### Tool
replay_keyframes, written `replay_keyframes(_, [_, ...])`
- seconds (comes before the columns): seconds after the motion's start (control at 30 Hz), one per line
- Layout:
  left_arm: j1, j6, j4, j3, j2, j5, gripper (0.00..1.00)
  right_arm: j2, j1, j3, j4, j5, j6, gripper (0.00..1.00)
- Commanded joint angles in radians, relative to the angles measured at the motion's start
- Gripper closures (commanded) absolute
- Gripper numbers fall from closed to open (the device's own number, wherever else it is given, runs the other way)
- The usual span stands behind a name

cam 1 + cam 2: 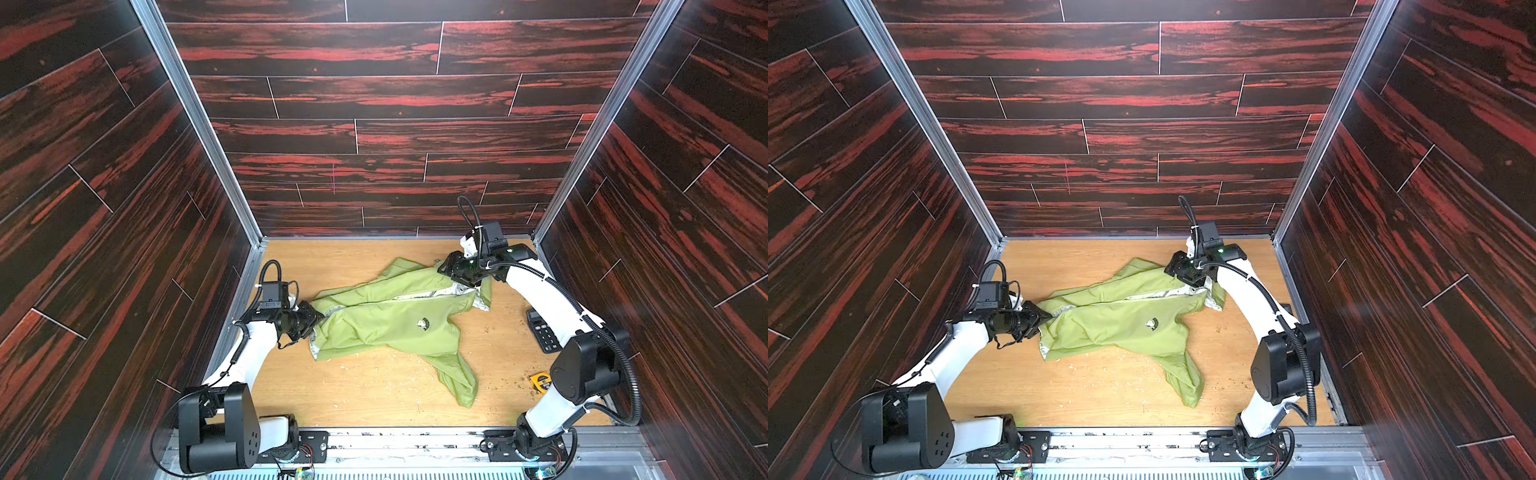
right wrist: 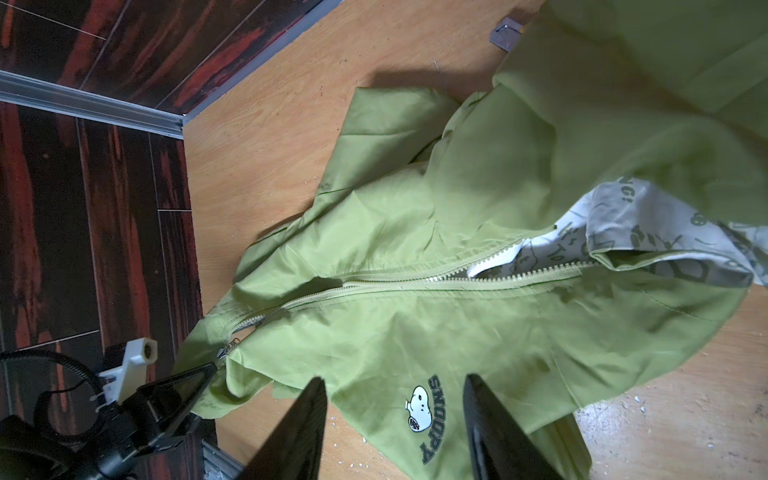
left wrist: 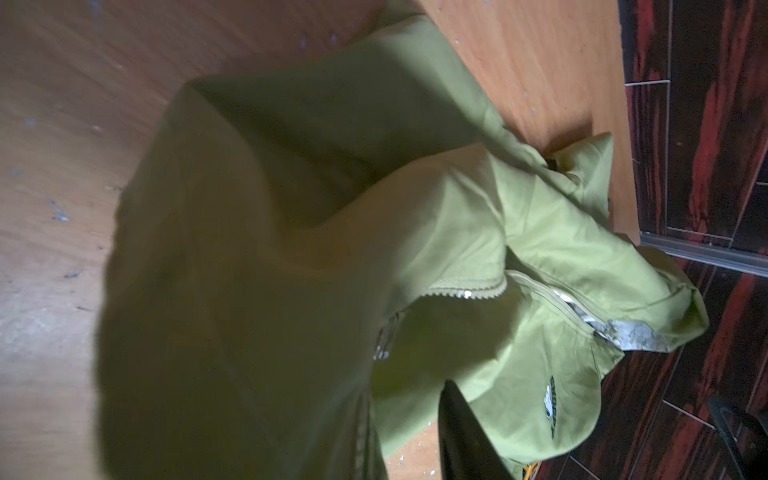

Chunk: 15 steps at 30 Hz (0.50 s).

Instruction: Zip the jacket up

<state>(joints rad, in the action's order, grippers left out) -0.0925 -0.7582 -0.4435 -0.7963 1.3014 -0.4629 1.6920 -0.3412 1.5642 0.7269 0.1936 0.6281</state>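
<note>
From overhead, in both top views, a thin lime-green hooded windbreaker jacket point(image 1: 386, 320) point(image 1: 1113, 320) lay crumpled front-up in the middle of the pale wooden table point(image 1: 332, 395), hem toward 9 o'clock, collar toward 2 o'clock, one sleeve trailing toward 5 o'clock. The left gripper point(image 1: 316, 318) sat right at the hem on the jacket's 9 o'clock edge, and I could not tell whether its jaws were parted or pinched. The right gripper point(image 1: 445, 268) hung over the collar end at about 1 o'clock. At 3 o'clock from the jacket lay a dark flat calculator point(image 1: 542, 330), and near 4 o'clock a small yellow tape measure point(image 1: 540, 382), both apart from the cloth. Through the left wrist camera the jacket point(image 3: 457, 208) bunched close against the lens; only one dark finger point(image 3: 461, 432) showed, so the grip was unreadable there too. Through the right wrist camera the right gripper point(image 2: 395, 379) stood with its two black fingers plainly apart, nothing between them, over the chest with its white dog logo point(image 2: 417, 403). The pale green zipper point(image 2: 415, 282) ran across the front, its two rows of teeth close side by side and spreading near the collar, where white patterned lining point(image 2: 623, 224) showed. A fingertip of the left gripper touched the hem just beside a small metal zip pull point(image 2: 230, 347).
</note>
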Motion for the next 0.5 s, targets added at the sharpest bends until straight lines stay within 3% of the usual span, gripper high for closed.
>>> replay_keyframes(0.0, [-0.006, -0.022, 0.048, 0.029, 0.002, 0.047, 0.63, 0.015, -0.004, 0.021, 0.025, 0.014, 0.007, 0.44])
replay_keyframes(0.47, [-0.005, -0.027, 0.109, 0.014, 0.048, 0.074, 0.67, 0.003, -0.007, 0.014, 0.026, 0.042, 0.016, 0.44])
